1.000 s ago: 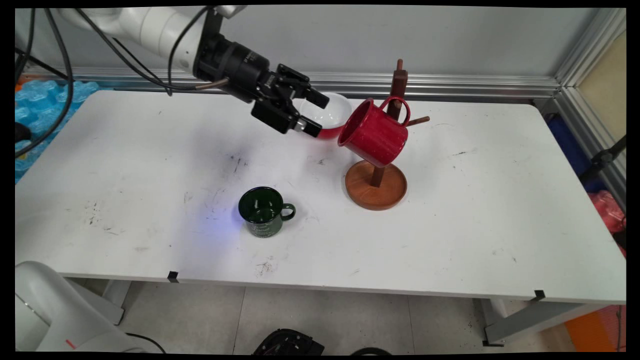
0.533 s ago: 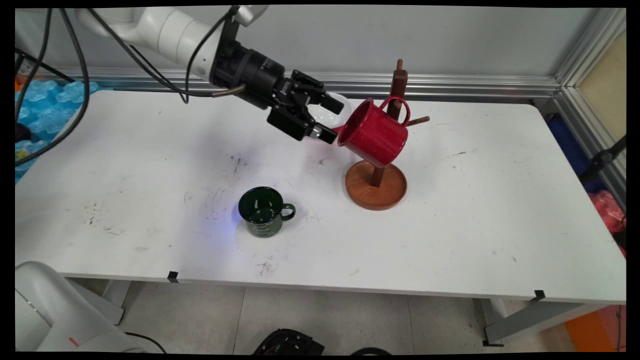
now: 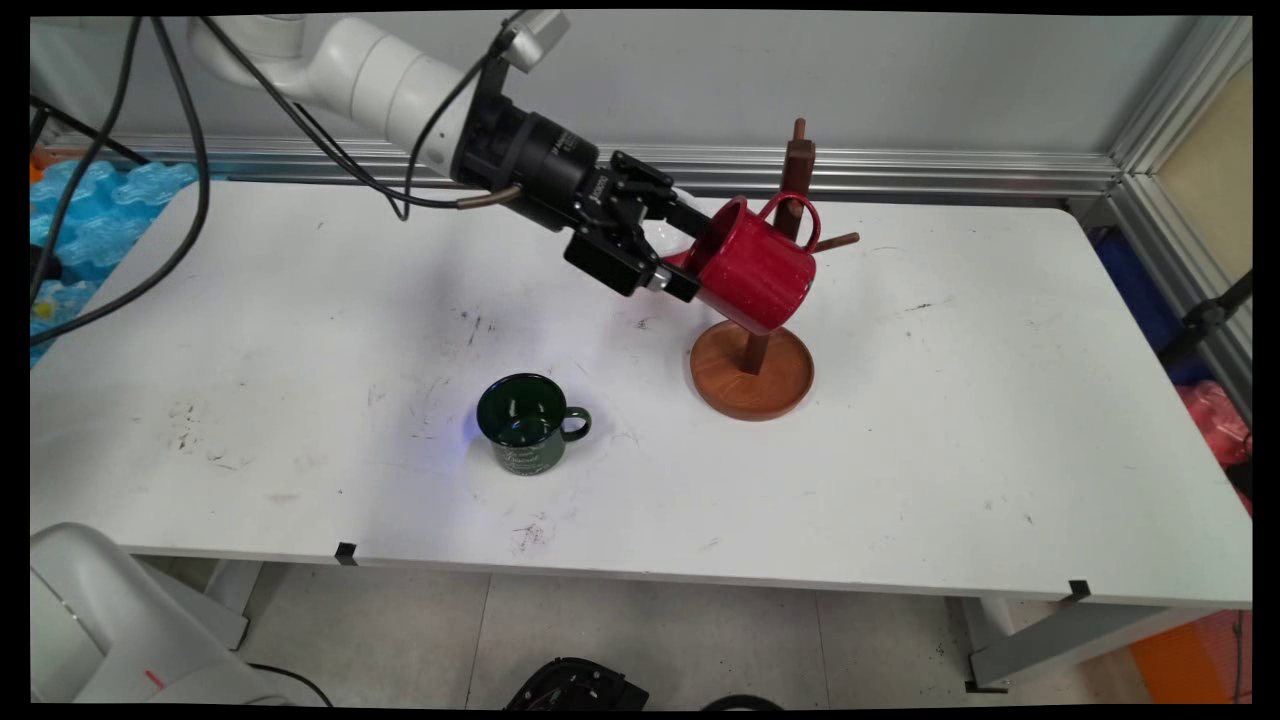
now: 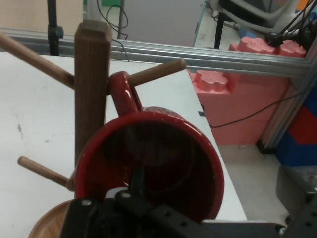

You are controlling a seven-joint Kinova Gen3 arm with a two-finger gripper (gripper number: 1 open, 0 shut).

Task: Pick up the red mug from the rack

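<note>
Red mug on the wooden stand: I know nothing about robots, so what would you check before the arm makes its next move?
1. Red mug hangs by its handle from a peg of the wooden stand: ok.
2. Gripper is open and lined up with the mug's mouth: ok.
3. Fingers are already touching the rim: cannot tell.
4. Stand is upright, base flat on the table: ok.
5. Green mug stands well apart from the gripper, nearer the table's front: ok.

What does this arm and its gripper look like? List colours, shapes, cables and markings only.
The arm is glossy white, built of rounded tubular links. It ends in a black cylindrical wrist section with small white lettering, too small to read. The black two-finger gripper has angular linkage. Black cables hang in loops from the arm.
</note>
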